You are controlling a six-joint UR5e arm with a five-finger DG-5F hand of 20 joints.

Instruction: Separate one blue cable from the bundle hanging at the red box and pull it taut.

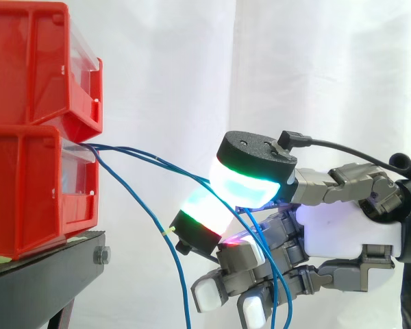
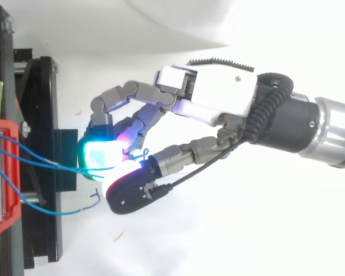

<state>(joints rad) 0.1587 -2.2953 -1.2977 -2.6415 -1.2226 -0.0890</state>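
Hand (image 1: 342, 226) pinching blue cable (image 1: 157, 159) between glowing pads (image 1: 246, 185), near lower red bin (image 1: 27, 185); slack strands (image 1: 178, 274) hanging below. Cable looking thin, light, limp, likely slippery; firm pad pinch mid-span probably suiting it best.

Lab (apparently), white curtain (image 1: 192, 68), red bins (image 1: 34, 123)
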